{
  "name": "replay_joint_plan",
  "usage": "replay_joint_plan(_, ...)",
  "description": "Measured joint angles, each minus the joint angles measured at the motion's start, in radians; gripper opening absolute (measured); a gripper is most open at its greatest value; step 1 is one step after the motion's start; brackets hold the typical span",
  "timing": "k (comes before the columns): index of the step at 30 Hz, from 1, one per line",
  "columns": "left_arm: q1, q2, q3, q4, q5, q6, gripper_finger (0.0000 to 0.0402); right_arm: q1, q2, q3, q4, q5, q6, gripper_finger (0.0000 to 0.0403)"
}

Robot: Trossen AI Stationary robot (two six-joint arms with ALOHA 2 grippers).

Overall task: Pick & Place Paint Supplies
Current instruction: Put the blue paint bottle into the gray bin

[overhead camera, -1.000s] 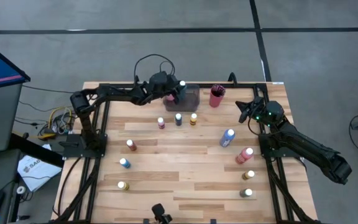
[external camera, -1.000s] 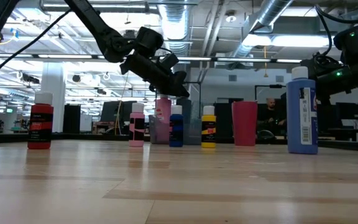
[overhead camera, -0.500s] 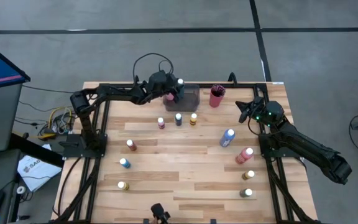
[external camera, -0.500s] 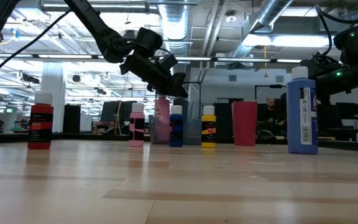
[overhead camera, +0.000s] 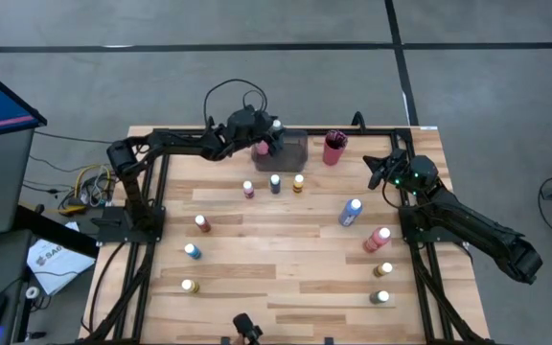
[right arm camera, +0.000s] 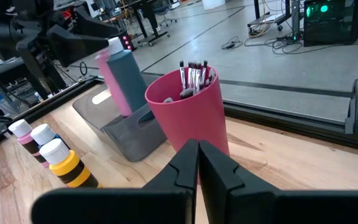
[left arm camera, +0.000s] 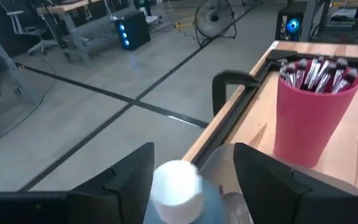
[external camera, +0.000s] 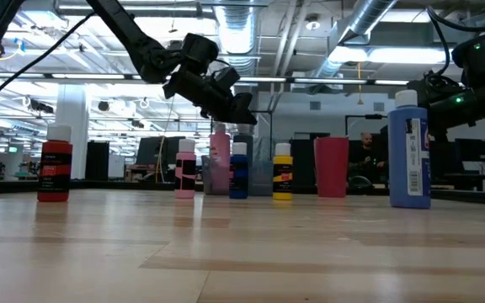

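A pale plank table (overhead camera: pixel 286 259) under bright workshop lights, with paint bottles dotted across it. At the far edge sit the grey tray (overhead camera: pixel 295 149) and the red cup (overhead camera: pixel 334 148), the cup full of brushes (left arm camera: pixel 319 70).

The left gripper (overhead camera: pixel 268 140) hangs over the tray with its fingers spread apart, and the dark teal bottle (right arm camera: pixel 123 74) stands inside the tray directly below them, its white cap (left arm camera: pixel 176 183) showing between the two fingers in the left wrist view. The fingers look clear of the bottle, so it seems to be standing on its own.

The risk now is the lift-away. The bottle is tall and narrow, and in the right wrist view it leans a little against the tray's side. A finger brushing the cap on the way up could tip it over the low wall or knock it flat.

The right gripper (right arm camera: pixel 197 162) waits near the table's right edge, fingers pressed together, holding nothing. Three bottles (overhead camera: pixel 274 183) stand in a row just before the tray.
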Motion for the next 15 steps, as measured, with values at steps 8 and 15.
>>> replay_joint_plan(8, 0.0, -0.07, 0.001, 0.002, 0.0, 0.033, 0.0214, 0.0, 0.0, 0.0, 0.0, 0.0, 0.0, 0.0008)
replay_joint_plan(15, -0.001, -0.164, 0.0, -0.003, 0.0, 0.039, 0.0214, 0.0, 0.0, 0.0, 0.0, 0.0, 0.0, 0.0008)
